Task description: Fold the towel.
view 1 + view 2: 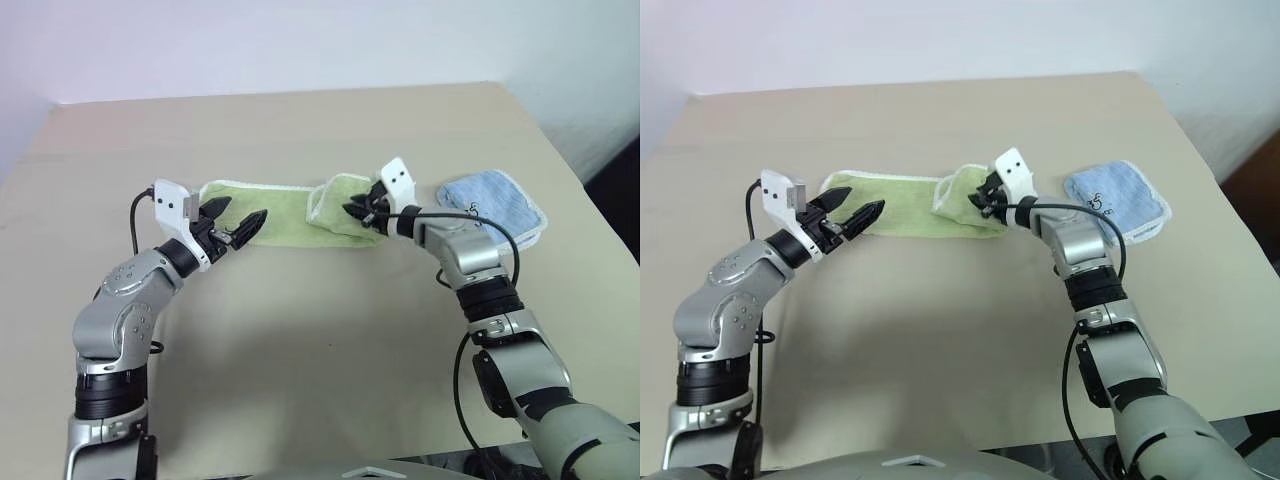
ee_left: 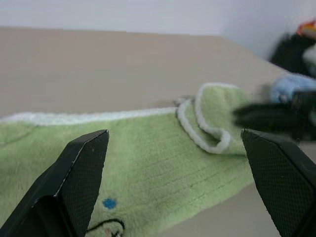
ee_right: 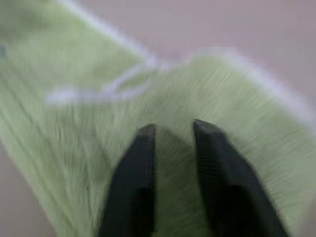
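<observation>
Towel (image 1: 285, 212) flat on table (image 1: 300, 330), R end part-folded. R gripper (image 1: 362, 210) nearly shut on fold; L gripper (image 1: 238, 222) wide open, empty. Carry fold leftward, edges aligned.

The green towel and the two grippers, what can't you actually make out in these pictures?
- Right gripper on the towel: whether cloth is pinched is unclear; right wrist view is blurred.
- Towel's dark printed mark: cut off by the left wrist view's edge.
- Blue towel: small print too tiny to read, arm partly covers it.
</observation>
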`<state>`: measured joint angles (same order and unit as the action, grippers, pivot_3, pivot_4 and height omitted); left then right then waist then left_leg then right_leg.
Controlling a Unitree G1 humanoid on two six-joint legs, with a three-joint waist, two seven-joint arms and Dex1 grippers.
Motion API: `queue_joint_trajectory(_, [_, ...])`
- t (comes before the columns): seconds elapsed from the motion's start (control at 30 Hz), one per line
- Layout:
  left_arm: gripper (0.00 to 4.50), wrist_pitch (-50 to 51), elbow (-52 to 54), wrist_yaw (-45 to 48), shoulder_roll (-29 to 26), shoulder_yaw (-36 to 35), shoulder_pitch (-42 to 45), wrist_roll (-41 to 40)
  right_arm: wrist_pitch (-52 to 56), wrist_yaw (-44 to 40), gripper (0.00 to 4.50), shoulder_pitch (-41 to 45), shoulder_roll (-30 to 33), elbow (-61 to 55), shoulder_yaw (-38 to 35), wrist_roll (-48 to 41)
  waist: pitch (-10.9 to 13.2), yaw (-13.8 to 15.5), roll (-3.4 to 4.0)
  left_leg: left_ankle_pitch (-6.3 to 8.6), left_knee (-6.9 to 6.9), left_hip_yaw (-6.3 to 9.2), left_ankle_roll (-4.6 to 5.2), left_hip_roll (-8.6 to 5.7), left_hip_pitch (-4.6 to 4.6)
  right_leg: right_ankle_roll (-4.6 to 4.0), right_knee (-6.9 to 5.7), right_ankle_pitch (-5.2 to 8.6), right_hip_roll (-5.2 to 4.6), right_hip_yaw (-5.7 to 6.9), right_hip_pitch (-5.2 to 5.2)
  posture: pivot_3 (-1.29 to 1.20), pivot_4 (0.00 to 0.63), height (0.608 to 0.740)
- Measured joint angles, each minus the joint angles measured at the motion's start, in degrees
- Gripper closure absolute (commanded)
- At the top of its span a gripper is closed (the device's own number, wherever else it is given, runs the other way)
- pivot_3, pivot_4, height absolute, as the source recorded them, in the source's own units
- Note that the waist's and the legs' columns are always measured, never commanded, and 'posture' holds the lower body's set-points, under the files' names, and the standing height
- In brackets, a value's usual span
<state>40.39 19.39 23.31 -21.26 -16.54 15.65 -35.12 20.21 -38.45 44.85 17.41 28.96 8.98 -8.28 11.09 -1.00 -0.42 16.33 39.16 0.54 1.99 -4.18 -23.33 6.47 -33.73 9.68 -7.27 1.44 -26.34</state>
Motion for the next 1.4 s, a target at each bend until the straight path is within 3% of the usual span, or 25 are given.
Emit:
queue_joint_trajectory(0.27, [0.0,11.18,7.66,-16.28,5.32,-3.97,-4.22,-4.84,-6.7,-1.09,4.46,-0.08,-0.39,3.97,1.23,3.5,-0.03,0.22,-0.04,0.01,0.05,0.03,0.01,0.0,0.18,0.0,-0.24,0.0,0.01,-0.01,0.1,0.0,0.15,0.728])
queue_joint_trajectory(0.5, [0.0,19.11,10.5,-32.55,12.2,-11.26,-3.28,-11.94,-6.02,-7.34,4.46,-0.16,5.05,-8.25,-3.09,-0.66,-0.04,0.35,-0.07,0.02,0.05,0.09,0.03,0.03,0.22,0.0,-0.24,0.01,0.06,-0.01,0.1,0.0,0.15,0.728])
queue_joint_trajectory(0.87, [0.0,20.49,-2.69,-55.56,23.77,-21.56,8.43,-28.15,-3.92,-8.48,4.46,-0.3,6.39,-14.08,-5.62,-3.17,-0.04,0.47,-0.13,0.08,0.05,0.15,0.09,0.04,0.92,0.0,-0.01,0.01,0.06,0.06,0.93,0.0,0.15,0.728])
queue_joint_trajectory(0.97, [0.0,19.87,-5.09,-60.58,23.87,-22.29,9.96,-32.55,-3.46,-8.03,4.46,-0.38,6.44,-15.45,-5.8,-3.25,-0.03,0.49,-0.15,0.08,0.02,0.16,0.09,0.04,0.93,0.0,-0.01,0.01,0.06,0.06,0.93,0.0,0.15,0.728])
queue_joint_trajectory(1.17, [0.0,15.0,-10.95,-63.8,23.31,-22.25,13.06,-36.33,-2.49,-7.21,4.46,-2.0,6.77,-17.87,-6.52,-3.32,-0.04,1.32,-0.15,0.07,0.02,0.17,0.02,0.03,1.03,-0.01,0.0,0.0,0.07,0.08,1.05,0.0,0.15,0.728])
queue_joint_trajectory(1.37, [0.0,8.56,-19.04,-60.18,20.26,-19.96,16.61,-34.1,-0.8,-6.72,4.46,-3.61,6.74,-20.88,-6.57,-3.87,-0.05,1.72,-0.16,0.01,0.03,0.2,-0.06,0.08,1.08,-0.06,0.02,-0.03,0.15,0.11,1.12,0.0,0.15,0.728])
queue_joint_trajectory(1.4, [0.18,7.84,-19.74,-59.66,19.86,-19.84,16.79,-34.0,-0.56,-6.68,4.49,-3.83,6.74,-21.3,-6.56,-3.93,-0.05,1.71,-0.16,0.01,0.03,0.2,-0.05,0.08,1.08,-0.06,0.02,-0.03,0.15,0.11,1.11,0.0,0.15,0.728])
